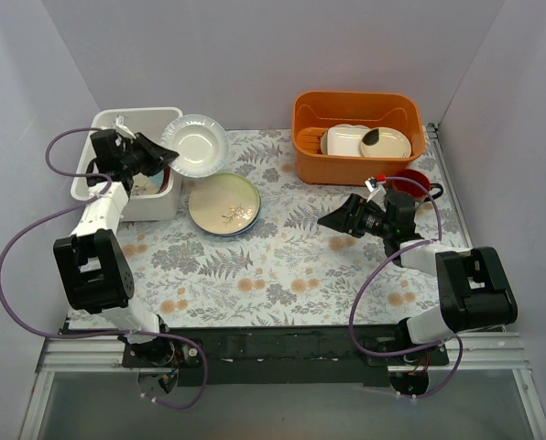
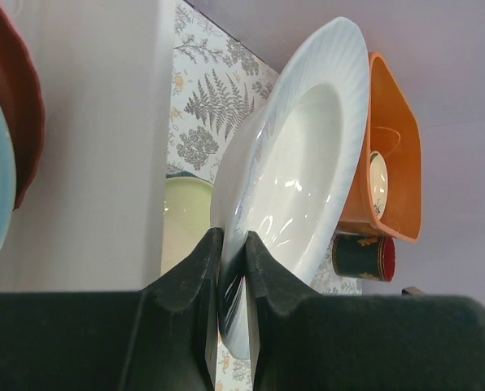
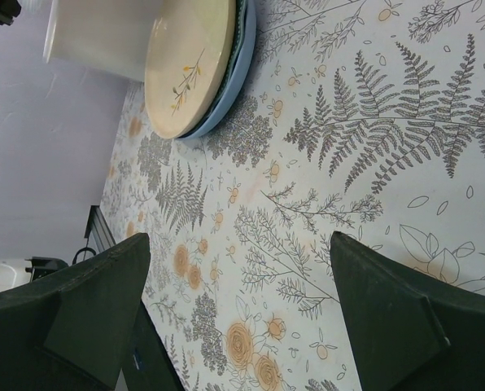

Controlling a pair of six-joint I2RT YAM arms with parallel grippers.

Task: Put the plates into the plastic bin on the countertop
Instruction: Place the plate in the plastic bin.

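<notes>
Top external view shows the left gripper (image 1: 169, 157) clamped on the rim of a round, silvery white ribbed plate (image 1: 196, 144), held aloft just beside the right wall of the white rectangular plastic bin (image 1: 154, 203). The step looks like carrying this plate in. Next it likely needs swinging left over the opening, then lowering beside the red-brown plate (image 2: 19, 90) inside. The right gripper (image 1: 335, 215) hovers wide open above the fern-print countertop (image 1: 282, 266).
</notes>
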